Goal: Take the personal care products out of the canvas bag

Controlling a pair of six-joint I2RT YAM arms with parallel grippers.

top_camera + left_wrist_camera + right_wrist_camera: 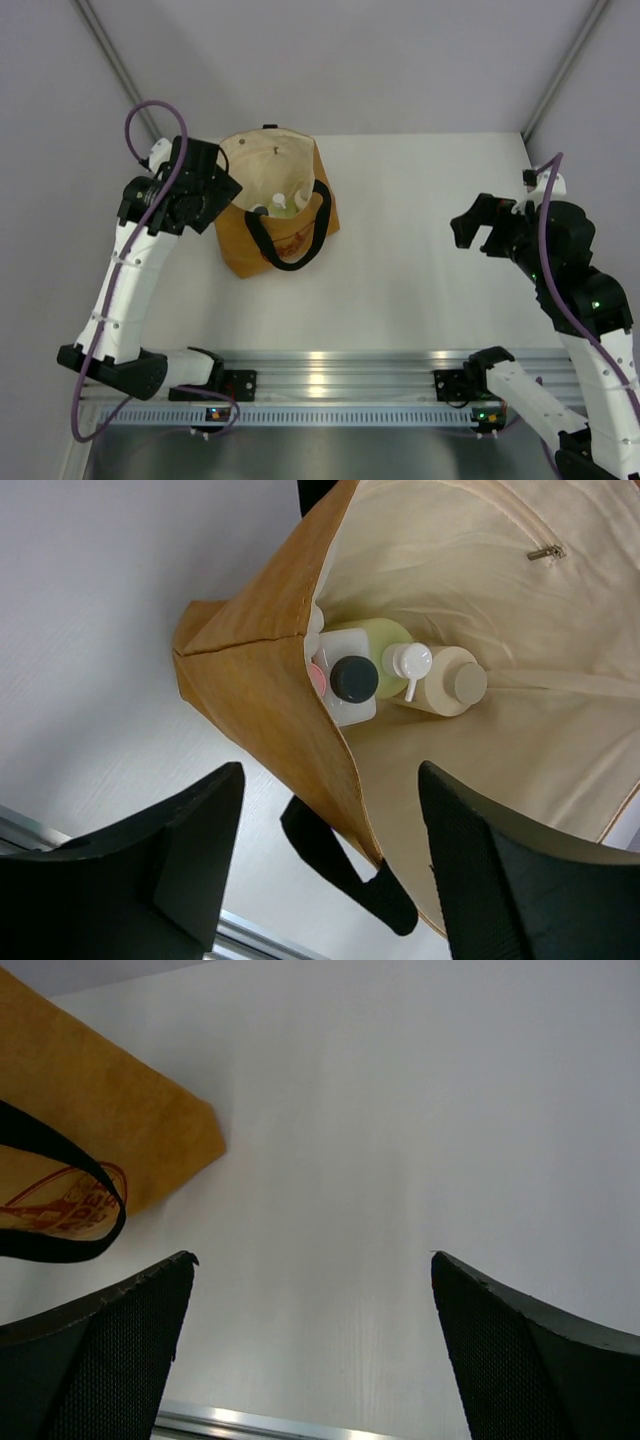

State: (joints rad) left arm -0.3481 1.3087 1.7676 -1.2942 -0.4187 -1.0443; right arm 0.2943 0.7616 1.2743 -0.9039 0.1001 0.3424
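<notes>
Seen past the left end effector: jaws well apart and closed on nothing, one finger outside the canvas bag, the other over its open mouth, with the mustard-tan side wall and rim running up between the two. Ahead of the fingertips and deeper in, against the cream lining, a tight cluster of the personal care products, caps facing the wrist camera. Closest to the wall, a sliver of pink cap (the bottle beneath it mostly hidden by fabric). Touching that, the whitish bottle with black cap. Just beyond, the rounded yellow-green bottle with a white pump top. On the side away from the wall, the cream jar, pressed against the pump. Further ahead on the lining, a small metal zip pull. Near the fingers, just below the rim, a black loop handle hanging outside the bag. Over on the other side, the right end effector: jaws spread wide, empty, held above bare white surface, well apart from the bag. Off to one side of it and ahead, only a corner of the tan fabric, a loop of black handle and a patch of red print. From the top camera, all four containers inside the bag, none out on the surface.
</notes>
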